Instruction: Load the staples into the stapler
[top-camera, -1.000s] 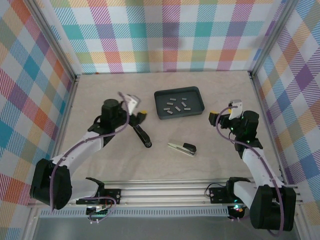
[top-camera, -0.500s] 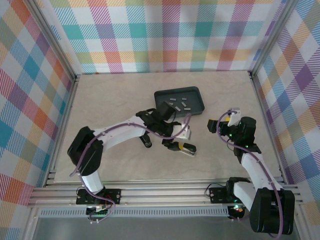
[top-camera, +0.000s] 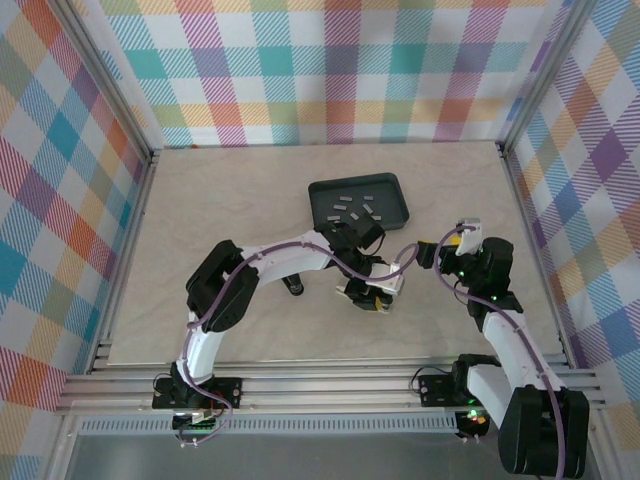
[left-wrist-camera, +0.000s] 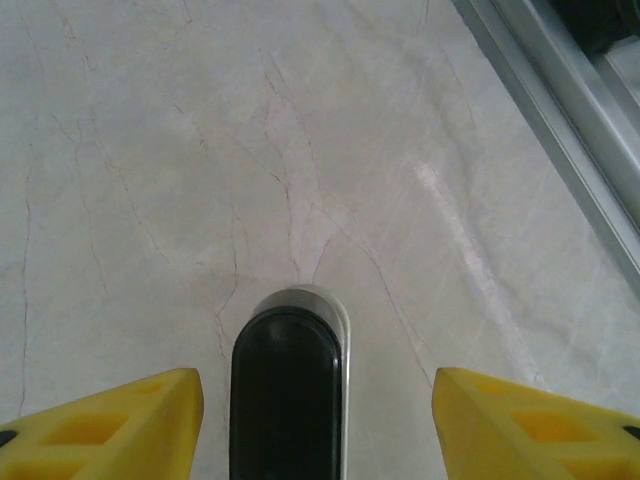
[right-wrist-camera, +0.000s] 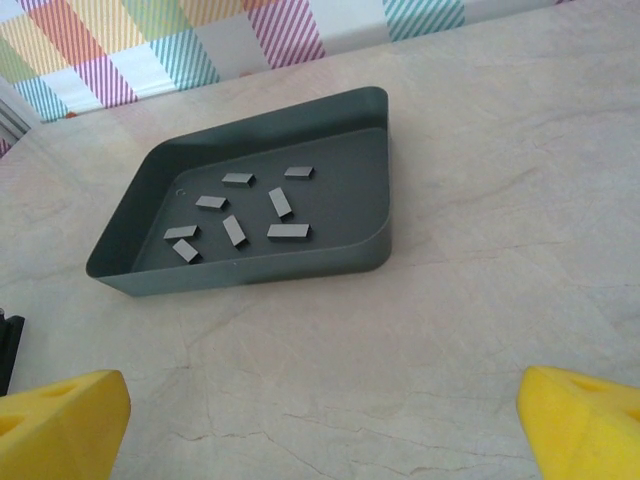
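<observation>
A small stapler with a black top and a silver rim lies on the table between my left gripper's yellow fingers. There is a gap on each side, and the left gripper is open around it. From above, the left arm reaches right across the table to this stapler, with the left gripper over it. The staples are several grey strips lying loose in a dark tray, also seen from above. My right gripper is open and holds nothing, in front of the tray.
The dark tray sits at the back centre. A second, black stapler lies left of the small one, partly under the left arm. The right gripper hovers close to the right of the left gripper. Checked walls enclose the table.
The left arm has swung from the left side of the table to the small stapler, and its jaws have narrowed around it. The right arm has barely moved.
</observation>
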